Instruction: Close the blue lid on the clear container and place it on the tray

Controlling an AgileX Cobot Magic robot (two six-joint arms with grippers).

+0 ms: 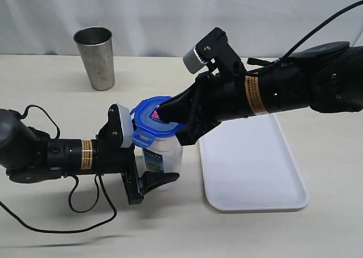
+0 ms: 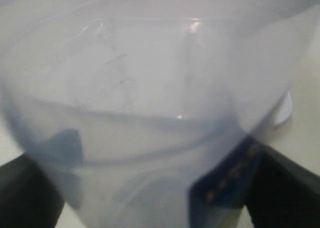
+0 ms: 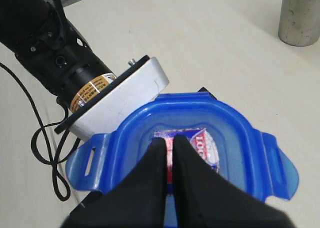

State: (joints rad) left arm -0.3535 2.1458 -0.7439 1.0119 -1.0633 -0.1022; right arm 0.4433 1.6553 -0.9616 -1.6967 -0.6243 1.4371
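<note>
While the blue lid sits atop the clear container, flaps splayed outward, the container stands upright on the counter just beside the tray, not on it. A steel cup stands well apart. Left pincer clamps the container from the side; right pincer, fingers pressed together, rests its tips on the lid's sticker, arm reaching over the tray

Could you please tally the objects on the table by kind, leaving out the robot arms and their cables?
steel cup: 1
clear container: 1
blue lid: 1
white tray: 1
Total: 4
</note>
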